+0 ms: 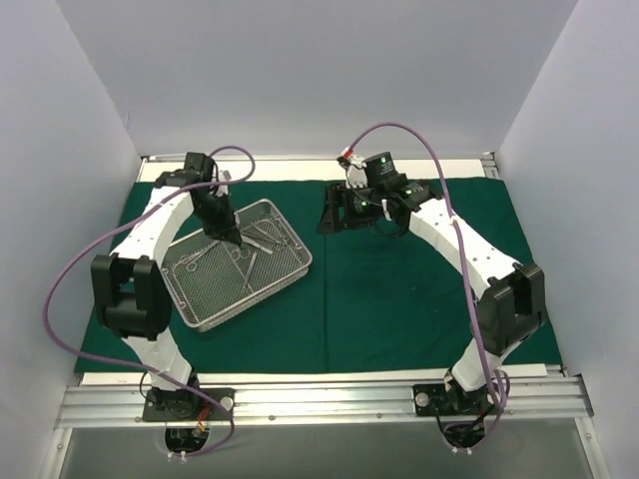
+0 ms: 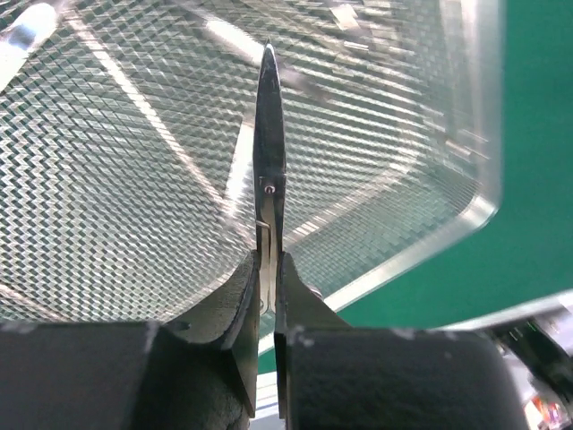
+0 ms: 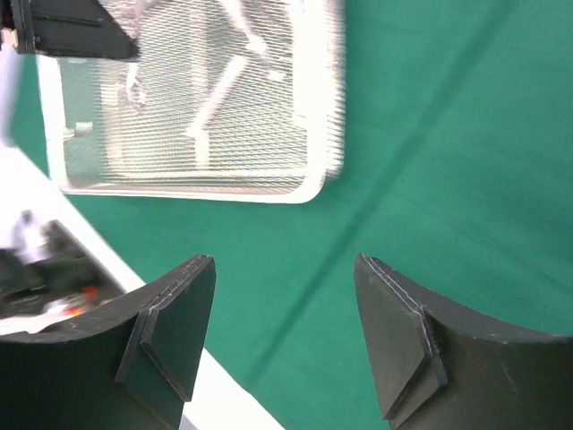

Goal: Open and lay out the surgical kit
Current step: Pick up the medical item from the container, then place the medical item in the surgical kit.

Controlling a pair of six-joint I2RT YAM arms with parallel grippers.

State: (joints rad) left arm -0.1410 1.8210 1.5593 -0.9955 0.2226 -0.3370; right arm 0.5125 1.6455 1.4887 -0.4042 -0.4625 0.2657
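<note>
The left gripper (image 2: 269, 273) is clamping shut on a slim steel tool (image 2: 269, 152), its two black fingers (image 2: 219, 322) pressing the handle end from either side. The tool is pointing straight out from the gripper, showing its narrow edge, a small pivot screw and a sharp tip. It is hanging over the wire-mesh floor of the tray (image 2: 479, 210); whether the tip is touching the mesh cannot be told.

The tray is rectangular and silver, sitting askew on the left half of the green cloth (image 1: 419, 289). Inside it, a pair of scissors (image 1: 193, 259) is lying towards the left end, and a few more thin shiny tools (image 1: 255, 249) are lying loose near the middle and the far corner, too small to name.

The right gripper (image 3: 286, 327) is hovering with its jaws standing wide apart, holding nothing, over bare cloth just beyond the tray's right corner.

The cloth is lying opened out flat and is covering most of the worktop (image 1: 300, 375), with fold creases running across it, one straight down the middle.
</note>
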